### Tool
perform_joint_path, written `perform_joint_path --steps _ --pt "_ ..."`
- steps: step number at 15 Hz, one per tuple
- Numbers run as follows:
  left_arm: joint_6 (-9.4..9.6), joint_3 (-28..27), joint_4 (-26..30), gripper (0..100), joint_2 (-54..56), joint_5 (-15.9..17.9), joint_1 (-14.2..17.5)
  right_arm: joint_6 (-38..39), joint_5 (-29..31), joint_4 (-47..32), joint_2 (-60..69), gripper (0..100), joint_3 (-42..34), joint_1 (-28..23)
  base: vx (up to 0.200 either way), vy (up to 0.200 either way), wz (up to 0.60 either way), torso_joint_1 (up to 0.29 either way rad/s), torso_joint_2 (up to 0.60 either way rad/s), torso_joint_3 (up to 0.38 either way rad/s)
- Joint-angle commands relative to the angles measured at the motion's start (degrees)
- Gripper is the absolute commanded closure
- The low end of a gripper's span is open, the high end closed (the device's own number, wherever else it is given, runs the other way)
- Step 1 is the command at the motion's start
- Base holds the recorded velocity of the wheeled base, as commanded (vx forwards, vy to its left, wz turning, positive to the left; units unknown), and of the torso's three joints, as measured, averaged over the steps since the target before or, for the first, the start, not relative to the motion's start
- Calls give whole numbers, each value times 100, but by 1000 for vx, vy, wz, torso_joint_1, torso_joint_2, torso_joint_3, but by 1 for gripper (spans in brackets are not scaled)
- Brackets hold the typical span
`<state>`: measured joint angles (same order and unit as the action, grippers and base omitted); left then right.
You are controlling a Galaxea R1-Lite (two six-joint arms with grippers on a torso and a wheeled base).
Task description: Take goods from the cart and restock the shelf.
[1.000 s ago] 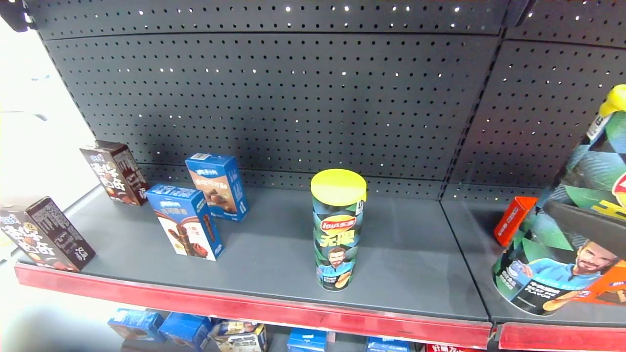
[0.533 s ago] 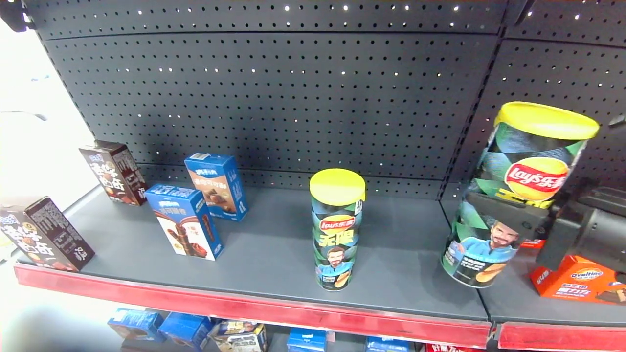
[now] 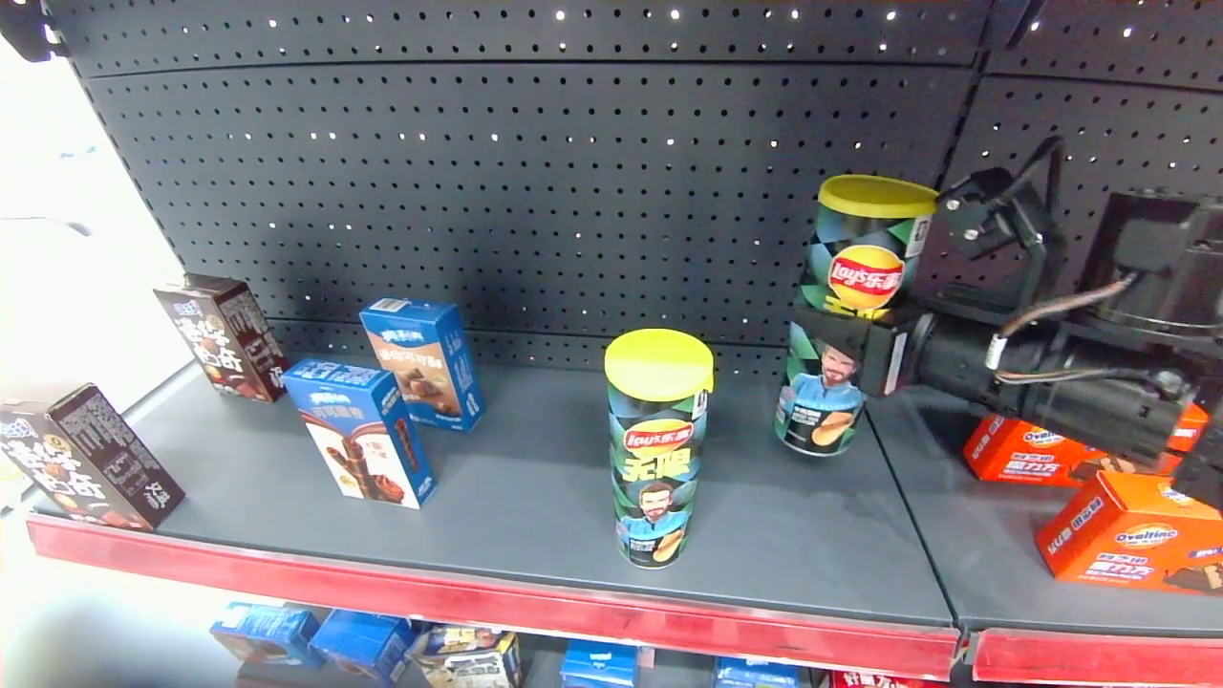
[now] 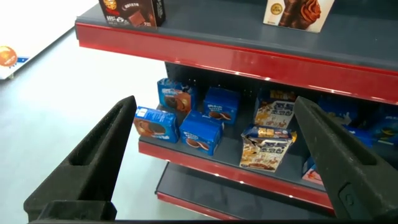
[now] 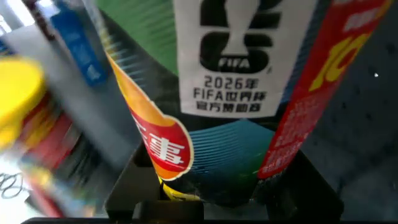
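Observation:
My right gripper [image 3: 850, 330] is shut on a green chip can with a yellow lid [image 3: 853, 306], holding it upright just above the dark shelf [image 3: 535, 497], near the pegboard at the shelf's right end. In the right wrist view the held chip can [image 5: 236, 93] stands between the fingers. A second, matching chip can [image 3: 659, 444] stands on the shelf, nearer the front and to the left of the held one. My left gripper [image 4: 217, 155] is open with nothing in it, low down in front of a lower shelf of boxes.
Two blue boxes [image 3: 392, 411] and two brown boxes [image 3: 225, 334] stand on the shelf's left half. Orange boxes [image 3: 1127, 535] lie on the adjoining shelf to the right. A red front strip [image 3: 478, 597] edges the shelf. Blue boxes [image 4: 186, 121] sit on a lower shelf.
My right arm has carried the chip can leftward and deeper over the shelf, from the right edge of the view to beside the pegboard. The standing can and boxes have not moved.

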<state>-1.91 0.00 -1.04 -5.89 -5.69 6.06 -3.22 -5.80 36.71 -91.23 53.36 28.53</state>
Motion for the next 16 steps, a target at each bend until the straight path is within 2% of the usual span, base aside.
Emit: perform_joint_path --steps 1,10,16 --pt "-2 0 -2 0 -9 -2 1 -3 9 12 -905 100 693 -14 0 0 0 0 0 0" --pt "-2 0 -2 0 -9 -2 1 260 0 284 -2223 100 2109 180 0 0 0 0 0 0" --pt "-2 0 -2 0 -9 -2 1 252 18 566 -2689 100 2311 347 0 0 0 0 0 0"
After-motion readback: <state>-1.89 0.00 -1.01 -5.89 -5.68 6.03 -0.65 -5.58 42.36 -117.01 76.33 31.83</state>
